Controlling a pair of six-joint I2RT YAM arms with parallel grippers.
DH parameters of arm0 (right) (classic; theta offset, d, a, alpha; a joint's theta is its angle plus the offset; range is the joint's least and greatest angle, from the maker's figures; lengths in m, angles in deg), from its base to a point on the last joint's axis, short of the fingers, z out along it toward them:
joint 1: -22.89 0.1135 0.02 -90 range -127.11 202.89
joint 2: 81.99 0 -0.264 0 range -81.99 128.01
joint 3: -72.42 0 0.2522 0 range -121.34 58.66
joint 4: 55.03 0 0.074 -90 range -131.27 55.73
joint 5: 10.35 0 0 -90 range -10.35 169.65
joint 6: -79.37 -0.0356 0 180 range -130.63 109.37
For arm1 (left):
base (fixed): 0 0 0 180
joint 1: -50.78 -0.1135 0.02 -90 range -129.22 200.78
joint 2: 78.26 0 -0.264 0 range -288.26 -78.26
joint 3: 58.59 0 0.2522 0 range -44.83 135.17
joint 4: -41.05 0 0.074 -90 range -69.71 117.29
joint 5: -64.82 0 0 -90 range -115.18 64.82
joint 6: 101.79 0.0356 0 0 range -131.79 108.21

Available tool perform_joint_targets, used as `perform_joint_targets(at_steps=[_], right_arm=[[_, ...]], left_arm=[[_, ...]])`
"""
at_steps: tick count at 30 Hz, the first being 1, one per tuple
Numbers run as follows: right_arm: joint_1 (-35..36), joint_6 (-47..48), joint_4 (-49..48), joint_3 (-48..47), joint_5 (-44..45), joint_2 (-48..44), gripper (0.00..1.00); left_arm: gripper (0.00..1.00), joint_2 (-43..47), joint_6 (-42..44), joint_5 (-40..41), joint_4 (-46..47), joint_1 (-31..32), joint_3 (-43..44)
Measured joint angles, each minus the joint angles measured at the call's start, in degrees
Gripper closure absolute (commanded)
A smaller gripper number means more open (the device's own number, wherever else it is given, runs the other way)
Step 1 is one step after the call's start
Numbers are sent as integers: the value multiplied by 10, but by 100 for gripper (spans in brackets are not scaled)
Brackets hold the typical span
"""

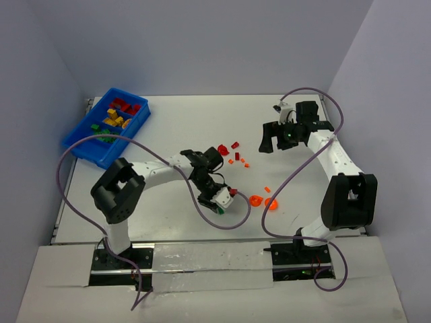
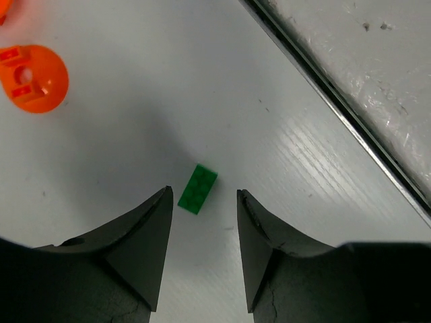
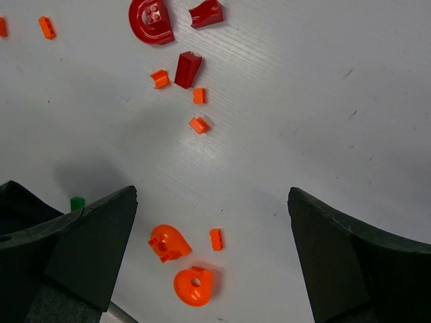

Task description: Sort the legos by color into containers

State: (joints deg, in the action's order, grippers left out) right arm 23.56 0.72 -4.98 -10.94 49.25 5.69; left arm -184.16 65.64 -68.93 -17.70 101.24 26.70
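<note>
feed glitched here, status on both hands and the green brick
Left hand open, lined up on green brick, not gripped. Right hand open, empty, near loose red and orange pieces. Nothing blocking the brick.

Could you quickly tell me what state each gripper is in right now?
Left gripper: open above a green brick, not gripping.
Right gripper: open, empty.

White arms [image 1: 158, 171] with black joints [image 1: 118, 190] carry looping purple cables [image 1: 306, 89].
</note>
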Motion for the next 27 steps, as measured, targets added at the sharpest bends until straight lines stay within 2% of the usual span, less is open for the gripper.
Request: perform_joint_targets(at_steps=[6, 12, 15, 17, 22, 27], right_arm=[[-17, -1, 0, 0, -1, 0, 0], [-21, -2, 0, 0, -1, 0, 0], [-21, -3, 0, 0, -1, 0, 0], [-21, -3, 0, 0, -1, -1, 0], [-21, -4, 0, 0, -1, -2, 0], [-21, -4, 0, 0, -1, -4, 0]], left_arm=[[47, -34, 6, 28, 41, 32, -1], [49, -54, 13, 39, 67, 36, -10], [58, -49, 16, 39, 75, 36, -20], [68, -46, 21, 38, 76, 35, -26], [75, -44, 30, 35, 76, 28, -30], [94, -44, 34, 34, 75, 15, -30]])
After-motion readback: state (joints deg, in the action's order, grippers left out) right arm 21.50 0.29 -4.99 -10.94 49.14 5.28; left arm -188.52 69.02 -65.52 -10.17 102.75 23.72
